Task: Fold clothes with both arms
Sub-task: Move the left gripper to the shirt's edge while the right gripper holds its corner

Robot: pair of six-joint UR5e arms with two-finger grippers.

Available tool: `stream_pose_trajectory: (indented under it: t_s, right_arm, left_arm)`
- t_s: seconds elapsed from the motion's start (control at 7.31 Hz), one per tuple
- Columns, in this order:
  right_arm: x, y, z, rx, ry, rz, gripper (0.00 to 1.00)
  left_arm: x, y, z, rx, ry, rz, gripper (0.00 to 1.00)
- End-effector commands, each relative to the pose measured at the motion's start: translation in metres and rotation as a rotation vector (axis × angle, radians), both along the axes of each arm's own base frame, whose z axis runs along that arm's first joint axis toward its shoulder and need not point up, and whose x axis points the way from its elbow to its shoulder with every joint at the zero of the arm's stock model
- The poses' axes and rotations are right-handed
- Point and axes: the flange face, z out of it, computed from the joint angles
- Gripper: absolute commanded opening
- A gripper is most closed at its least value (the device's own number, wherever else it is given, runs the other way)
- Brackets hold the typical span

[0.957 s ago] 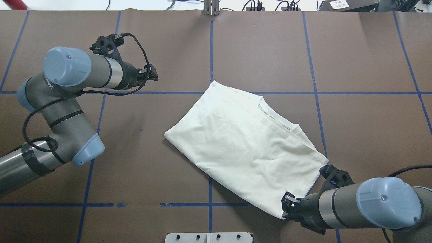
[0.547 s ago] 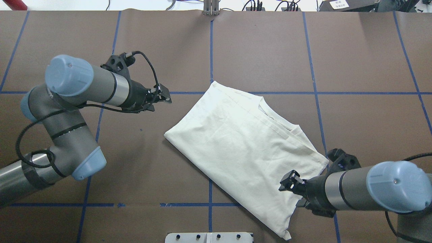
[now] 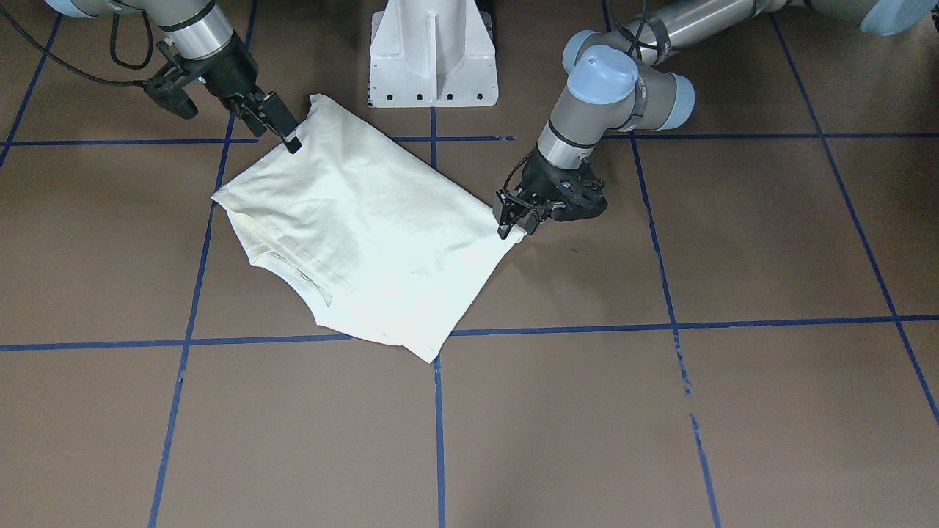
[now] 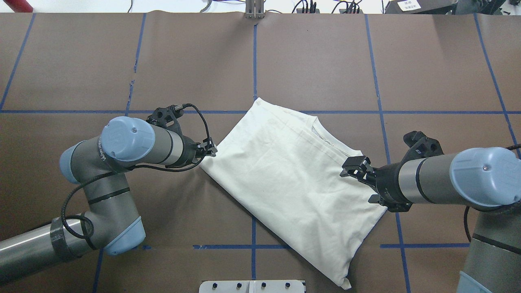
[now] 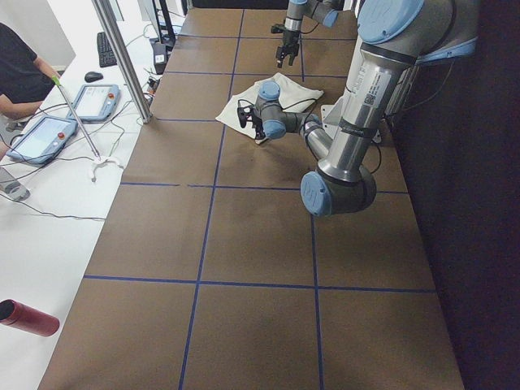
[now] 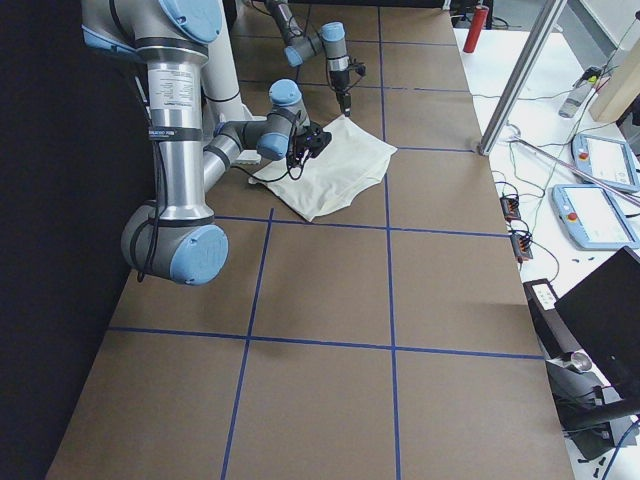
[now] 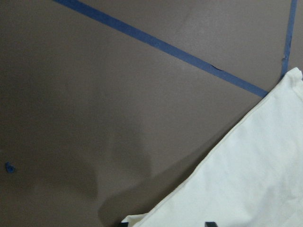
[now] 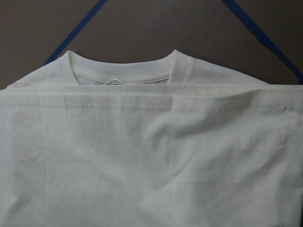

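The clothes are one cream shirt, folded and lying flat in a slanted rectangle on the brown table. Its ribbed collar peeks out at the right edge. My left gripper is low at the shirt's left corner, and its fingertips stand apart at the bottom of the left wrist view with the corner between them. In the front-facing view the left gripper straddles that corner. My right gripper hovers open over the shirt's right side near the collar and holds nothing.
The white pedestal stands at the near table edge, close to the shirt's near corner. Blue tape lines grid the table. In the left side view a side table holds tablets, with a person seated there.
My right gripper let go of the shirt's near corner, which dropped flat, and it moved away towards the collar side. The left arm swung in to the shirt's left corner.
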Motion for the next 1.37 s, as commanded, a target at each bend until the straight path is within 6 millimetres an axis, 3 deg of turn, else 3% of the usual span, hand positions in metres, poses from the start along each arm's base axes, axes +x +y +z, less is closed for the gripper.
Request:
stream_pose_trajectory:
  t_s: [0.0, 0.14, 0.27, 0.41, 0.55, 0.82, 1.09, 1.23]
  right_arm:
    - [-0.004, -0.01, -0.006, 0.01, -0.009, 0.012, 1.0]
    - [-0.005, -0.01, -0.004, 0.008, -0.005, 0.012, 1.0]
    - [-0.005, -0.01, -0.004, 0.008, -0.005, 0.012, 1.0]
    - [-0.005, -0.01, -0.005, 0.009, -0.006, 0.012, 1.0]
    - [-0.005, -0.01, -0.005, 0.01, -0.007, 0.012, 1.0]
    - [-0.005, -0.01, -0.005, 0.01, -0.006, 0.013, 1.0]
    - [-0.005, -0.01, -0.005, 0.01, -0.006, 0.013, 1.0]
    - [-0.005, -0.011, -0.006, 0.011, -0.008, 0.015, 1.0]
  left_arm:
    - [0.008, -0.001, 0.013, -0.01, -0.028, 0.0, 0.58]
    - [0.012, -0.004, 0.02, -0.017, -0.042, 0.0, 0.54]
    - [0.013, -0.004, 0.014, -0.015, -0.035, -0.001, 0.47]
    - [0.013, -0.003, 0.015, -0.016, -0.036, 0.0, 0.3]
    - [0.012, -0.004, 0.016, -0.017, -0.036, -0.002, 0.0]
    - [0.008, -0.01, 0.016, -0.009, -0.039, -0.009, 0.0]
    - [-0.031, -0.058, 0.019, 0.102, -0.083, -0.032, 0.0]
    - [-0.04, -0.088, 0.019, 0.145, -0.111, -0.065, 0.0]
